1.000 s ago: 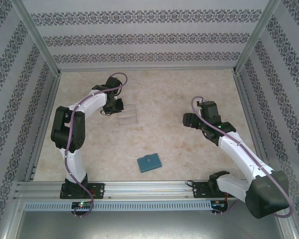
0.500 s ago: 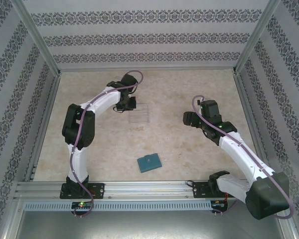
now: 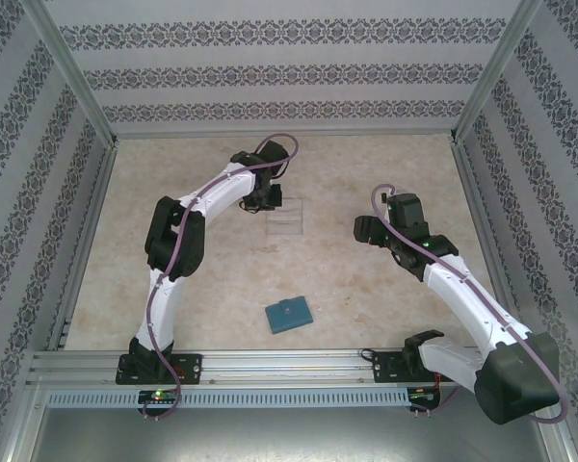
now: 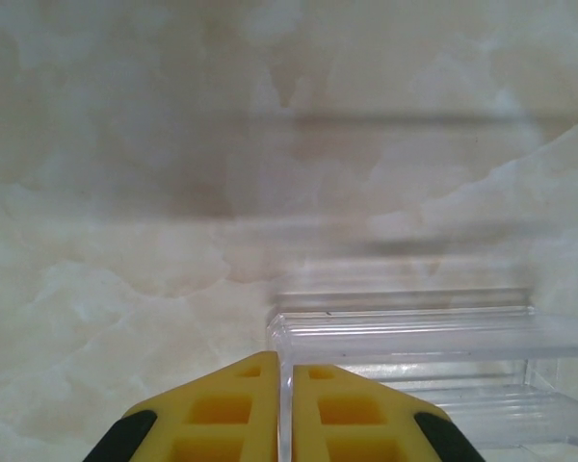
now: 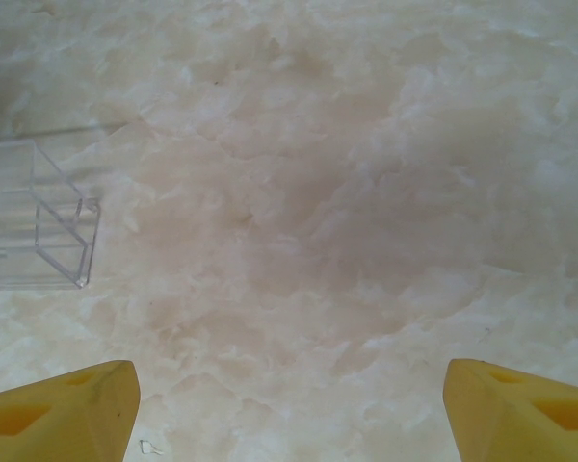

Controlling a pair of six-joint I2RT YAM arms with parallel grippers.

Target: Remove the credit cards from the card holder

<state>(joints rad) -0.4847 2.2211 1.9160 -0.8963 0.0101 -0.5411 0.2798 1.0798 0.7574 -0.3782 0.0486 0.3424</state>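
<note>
**While left claw point(image 4: 285, 385) clenches, right claw point(image 5: 289, 414) hangs released**

The left claw grasps the wall of a clear plastic square tray point(image 4: 414, 332), which is blurred and cut off. At the front of the desk point(image 3: 222, 279), the small flat teal-blue folding card holder point(image 3: 288, 315) lies closed, its inside hidden.

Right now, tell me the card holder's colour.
Teal-blue. The card holder shows best in the top view.

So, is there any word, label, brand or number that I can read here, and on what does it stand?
None can be read.
The card holder shows no lettering, only a small tab.
The clear tray carries no print.
The walls bear an ornament pattern, not letters.
</note>
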